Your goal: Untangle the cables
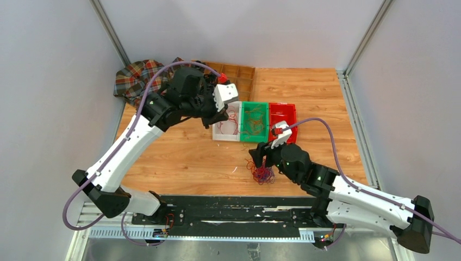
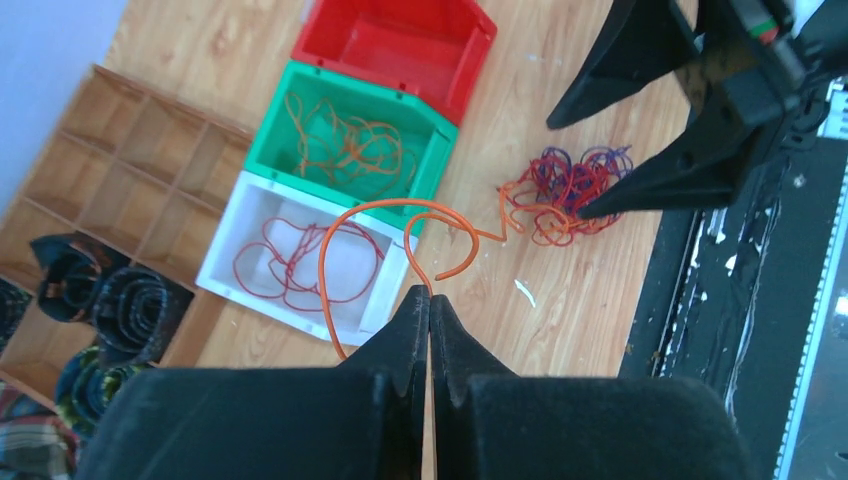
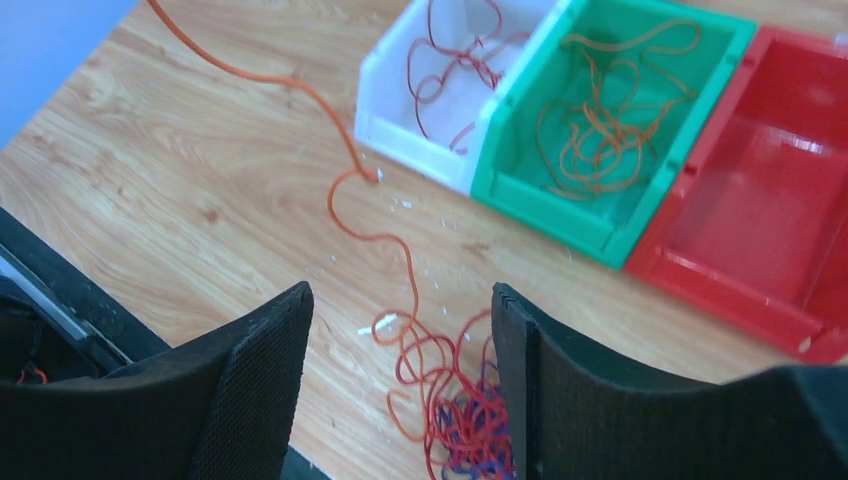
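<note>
Left hand [image 2: 430,300]: pressed together on the orange cable [image 2: 400,215], raised over the white bin's near corner, at ten o'clock from the tangle.
Orange cable: pinched near one end, slack and curling, running down toward four o'clock and into the tangle on the desk [image 1: 185,157].
White bin [image 1: 218,134]: leftmost of three in a row, a few red cables [image 2: 290,265] lying inside.
Green bin [image 1: 254,136]: touching the white bin at its three o'clock side, loose orange cables [image 2: 345,145] inside.
Tangle [image 1: 262,174]: red, orange and purple-blue strands knotted together on the desk, at six o'clock from the green bin, near the front edge.
Right hand [image 3: 398,295]: spread wide, poised just above the tangle, gripping nothing.
Red bin [image 1: 282,115]: last in the row, at three o'clock from the green bin.
Step in hand, by the look of it: drawing the orange cable free of the tangle.
How to do it well: lower the right hand to pin the tangle, then draw slowly toward ten o'clock, easing off at any snag rather than dragging the whole knot along.
</note>
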You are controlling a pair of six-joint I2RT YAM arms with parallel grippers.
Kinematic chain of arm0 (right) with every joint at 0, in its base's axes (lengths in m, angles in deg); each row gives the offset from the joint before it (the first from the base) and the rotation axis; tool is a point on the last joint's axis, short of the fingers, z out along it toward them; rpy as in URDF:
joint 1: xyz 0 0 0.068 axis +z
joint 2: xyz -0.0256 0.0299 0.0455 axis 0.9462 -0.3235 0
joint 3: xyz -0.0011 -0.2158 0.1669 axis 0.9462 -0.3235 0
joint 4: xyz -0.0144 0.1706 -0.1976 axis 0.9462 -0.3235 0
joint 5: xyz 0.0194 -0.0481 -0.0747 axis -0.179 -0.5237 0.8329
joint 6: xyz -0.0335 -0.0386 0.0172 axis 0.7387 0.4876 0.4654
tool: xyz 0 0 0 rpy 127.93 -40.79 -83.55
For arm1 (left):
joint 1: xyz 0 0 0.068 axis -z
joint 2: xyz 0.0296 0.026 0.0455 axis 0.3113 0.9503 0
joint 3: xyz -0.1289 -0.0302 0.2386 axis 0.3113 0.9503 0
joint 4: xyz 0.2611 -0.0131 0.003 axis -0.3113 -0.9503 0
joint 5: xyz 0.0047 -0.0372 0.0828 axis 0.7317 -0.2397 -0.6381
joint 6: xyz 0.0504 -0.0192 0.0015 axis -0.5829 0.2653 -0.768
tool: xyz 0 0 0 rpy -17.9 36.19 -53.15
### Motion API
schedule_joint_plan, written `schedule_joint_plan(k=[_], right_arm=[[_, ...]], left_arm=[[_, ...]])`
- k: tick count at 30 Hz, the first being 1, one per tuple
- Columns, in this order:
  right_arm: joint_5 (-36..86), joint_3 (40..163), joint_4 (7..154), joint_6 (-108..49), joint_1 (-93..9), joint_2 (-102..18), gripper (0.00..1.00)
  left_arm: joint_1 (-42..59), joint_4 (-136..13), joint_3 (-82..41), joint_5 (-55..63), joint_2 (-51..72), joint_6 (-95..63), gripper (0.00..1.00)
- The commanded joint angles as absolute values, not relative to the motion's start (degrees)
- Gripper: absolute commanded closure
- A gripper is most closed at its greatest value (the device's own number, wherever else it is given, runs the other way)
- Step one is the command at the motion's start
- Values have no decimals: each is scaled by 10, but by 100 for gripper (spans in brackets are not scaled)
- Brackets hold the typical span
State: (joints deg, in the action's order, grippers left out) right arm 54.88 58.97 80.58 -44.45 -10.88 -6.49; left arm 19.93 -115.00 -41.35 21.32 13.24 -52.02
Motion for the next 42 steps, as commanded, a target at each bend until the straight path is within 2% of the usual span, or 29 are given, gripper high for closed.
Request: schedule_joint_plan(k=[1,12,16,22,27,32,38,42], right_arm=[[537,639,858,-389,-101,-97,34],[516,707,920,-375,-107,-221,36],[507,709,933,-382,-113,-251,42],[502,673,966,-409,-114,-271,44],[506,637,972,-429,-114,-243,42],[539,602,937,-441,-114,-165,41],[689,553,831,-490,-115,-52,41],[771,538,770,-525,-121,-9,42]], left_arm=[[201,-1177,-478,226,122,-499,100],[201,-1177,-662,209,135,-460,100],[201,-1176,-737,195,146,-444,100],[201,-1144,-846,147,162,-437,100],[201,-1095,-786,160,135,-426,99],[201,-1069,-694,155,116,-423,99],[203,-1012,-567,132,117,-426,99],[210,-993,-527,111,151,-429,100]])
